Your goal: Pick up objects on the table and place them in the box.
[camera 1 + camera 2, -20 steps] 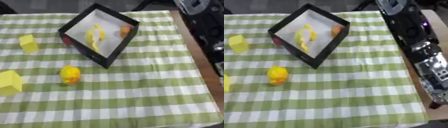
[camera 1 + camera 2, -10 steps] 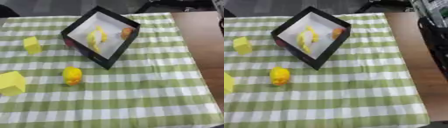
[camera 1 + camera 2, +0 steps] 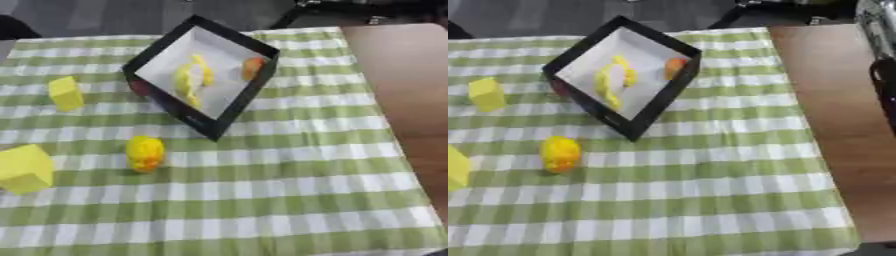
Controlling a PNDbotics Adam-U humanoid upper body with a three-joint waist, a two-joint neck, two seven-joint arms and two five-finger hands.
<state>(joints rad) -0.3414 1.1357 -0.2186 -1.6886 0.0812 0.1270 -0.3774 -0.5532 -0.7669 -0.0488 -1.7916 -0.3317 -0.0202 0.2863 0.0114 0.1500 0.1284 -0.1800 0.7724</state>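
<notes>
Sitting beside the box (image 3: 229, 111): a yellow duck (image 3: 144, 153).

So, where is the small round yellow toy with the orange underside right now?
The small round yellow toy lies on the green checked cloth in the left half of the left eye view, just in front of the black box, with the large yellow block to its left.

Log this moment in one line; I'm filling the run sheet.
box: banana, orange item inside | on cloth: yellow duck, small yellow block, large yellow block | hands: not in view
</notes>
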